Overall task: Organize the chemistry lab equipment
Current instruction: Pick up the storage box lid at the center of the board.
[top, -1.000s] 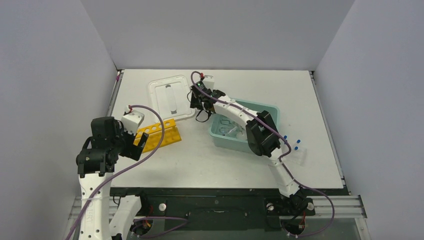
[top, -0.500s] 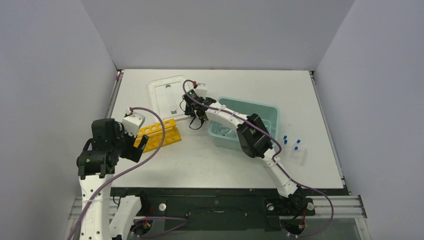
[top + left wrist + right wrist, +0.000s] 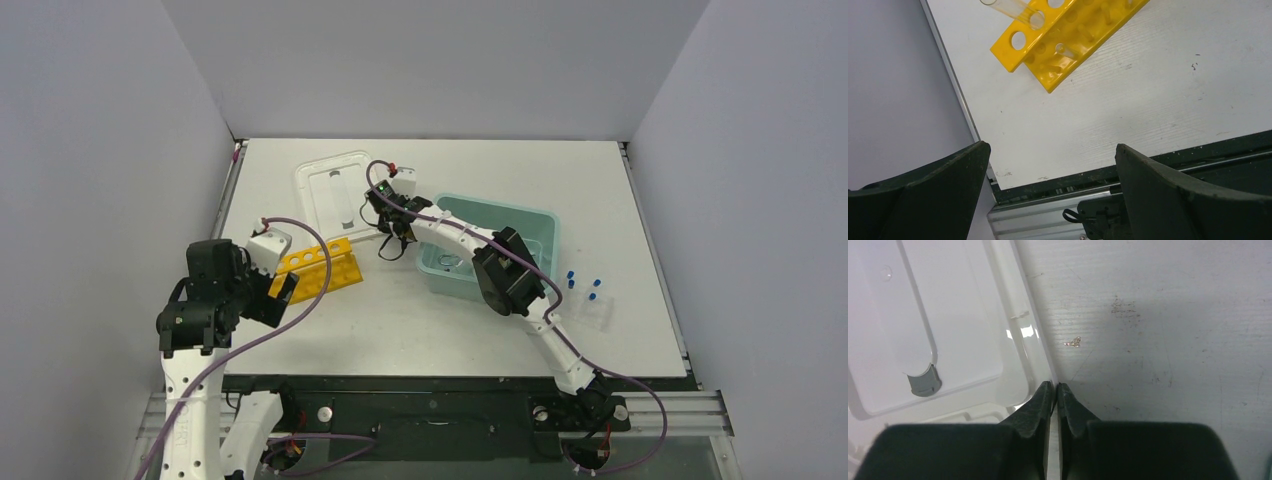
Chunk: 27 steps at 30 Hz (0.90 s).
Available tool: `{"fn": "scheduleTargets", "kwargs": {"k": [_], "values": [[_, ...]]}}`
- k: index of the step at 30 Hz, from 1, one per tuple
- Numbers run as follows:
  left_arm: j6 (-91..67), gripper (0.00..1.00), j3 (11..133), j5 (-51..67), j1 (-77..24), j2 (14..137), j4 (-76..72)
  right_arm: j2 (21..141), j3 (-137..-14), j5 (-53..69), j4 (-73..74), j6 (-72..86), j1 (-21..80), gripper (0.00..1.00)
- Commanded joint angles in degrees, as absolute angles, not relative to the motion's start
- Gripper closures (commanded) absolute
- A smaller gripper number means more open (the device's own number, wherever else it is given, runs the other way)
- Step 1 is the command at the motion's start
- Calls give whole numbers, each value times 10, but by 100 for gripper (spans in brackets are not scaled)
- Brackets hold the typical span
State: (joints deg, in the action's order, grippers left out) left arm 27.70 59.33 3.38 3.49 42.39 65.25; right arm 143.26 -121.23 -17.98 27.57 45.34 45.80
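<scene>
Equipment sits in separate spots on the table (image 3: 420,320) in the top view. The yellow rack (image 3: 318,265) lies left of centre, its long axis running near-left to far-right. Blue-capped vials (image 3: 590,290) stand right of the teal tub (image 3: 540,225), which holds small items too blurred to name. The left gripper (image 3: 275,290) hovers at the rack's near-left end, so this arm is the nearer one to it. The right gripper (image 3: 392,238) reaches between the tub and the white lid (image 3: 335,195).

From the left wrist, that gripper is spread wide and empty. The rack lies ahead on the far side, with a clear glass tube (image 3: 1015,7) poking from the second hole from the end.

From the right wrist, the gripper is pressed together on the lid's right rim, apparently pinching it.
</scene>
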Motion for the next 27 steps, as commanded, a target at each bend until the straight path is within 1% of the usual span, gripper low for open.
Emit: {"fn": "scheduleTargets", "kwargs": {"k": [1, 7, 17, 23, 27], "values": [[281, 3, 592, 28, 37, 420, 636, 1427, -1217, -199, 268, 458, 461, 100], [282, 4, 598, 27, 37, 420, 640, 1401, -1215, -207, 254, 463, 457, 100], [272, 3, 622, 52, 36, 435, 635, 1276, -1159, -232, 189, 475, 434, 100], [269, 4, 638, 126, 36, 464, 608, 1228, -1142, -242, 187, 456, 430, 100], [246, 3, 642, 200, 34, 481, 547, 1188, -1110, -251, 186, 442, 429, 100]]}}
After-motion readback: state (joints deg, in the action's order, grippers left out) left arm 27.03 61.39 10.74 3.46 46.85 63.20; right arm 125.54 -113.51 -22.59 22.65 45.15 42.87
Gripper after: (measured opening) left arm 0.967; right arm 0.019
